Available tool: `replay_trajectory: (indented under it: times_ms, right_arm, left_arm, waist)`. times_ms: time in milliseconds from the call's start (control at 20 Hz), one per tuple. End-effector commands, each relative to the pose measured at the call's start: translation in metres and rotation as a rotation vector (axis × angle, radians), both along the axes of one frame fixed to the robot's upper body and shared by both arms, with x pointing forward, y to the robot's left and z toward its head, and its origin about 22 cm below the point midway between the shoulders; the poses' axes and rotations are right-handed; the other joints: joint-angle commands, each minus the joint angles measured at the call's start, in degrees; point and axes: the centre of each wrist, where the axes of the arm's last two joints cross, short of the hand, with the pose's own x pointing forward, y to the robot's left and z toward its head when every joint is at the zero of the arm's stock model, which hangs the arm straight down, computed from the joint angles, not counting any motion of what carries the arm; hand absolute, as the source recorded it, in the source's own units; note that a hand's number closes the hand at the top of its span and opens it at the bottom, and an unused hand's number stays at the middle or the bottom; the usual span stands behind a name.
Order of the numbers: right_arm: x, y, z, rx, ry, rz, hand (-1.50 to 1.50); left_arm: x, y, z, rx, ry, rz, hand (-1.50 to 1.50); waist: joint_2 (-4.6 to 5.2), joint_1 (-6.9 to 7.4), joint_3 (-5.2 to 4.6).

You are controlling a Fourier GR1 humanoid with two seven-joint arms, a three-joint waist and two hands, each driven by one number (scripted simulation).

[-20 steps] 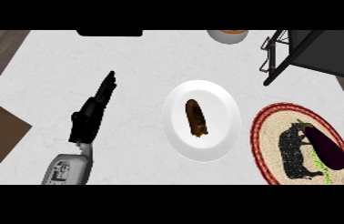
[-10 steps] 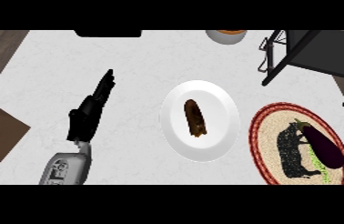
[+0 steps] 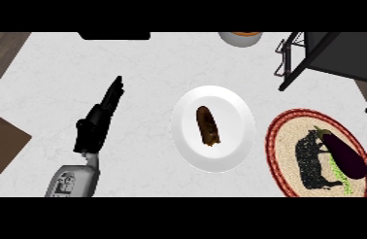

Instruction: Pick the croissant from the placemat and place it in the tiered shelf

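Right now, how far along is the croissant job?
Done: nothing; the tiered shelf shows no croissant. In hand: nothing clear; the left hand rests open, and a black shape, a printed cow, sits on the placemat beside an eggplant. Left: grasp, carry, place. A brown pastry lies on the white plate.

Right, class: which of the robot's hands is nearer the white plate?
Left, as far as the view shows. The left hand is to the left of the plate, fingers straight, not touching it. The right hand is not in view.
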Motion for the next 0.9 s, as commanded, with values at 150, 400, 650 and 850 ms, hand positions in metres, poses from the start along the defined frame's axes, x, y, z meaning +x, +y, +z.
replay_trajectory:
  times_ms: [150, 400, 650, 850]
  right_arm:
    - [-0.001, 0.014, 0.017, 0.052, -0.080, 0.072, -1.50]
    - [-0.025, 0.004, 0.060, 0.151, -0.316, 0.060, -1.50]
    - [-0.076, -0.031, 0.095, 0.191, -0.379, -0.050, -1.50]
    - [-0.111, -0.061, 0.096, 0.297, -0.350, -0.129, -1.50]
  left_arm:
    - [-0.009, -0.006, 0.001, -0.010, 0.006, 0.004, 0.00]
    - [0.006, 0.005, -0.005, 0.007, 0.012, 0.004, 0.00]
    - [0.000, 0.013, 0.000, -0.010, -0.003, 0.011, 0.00]
    - [-0.004, 0.009, -0.008, 0.004, 0.006, 0.020, 0.00]
  waist:
    - [-0.02, 0.18, 0.06]
    - [-0.12, -0.72, 0.04]
    - [-0.46, -1.51, 0.02]
    - [-0.47, -1.84, 0.03]
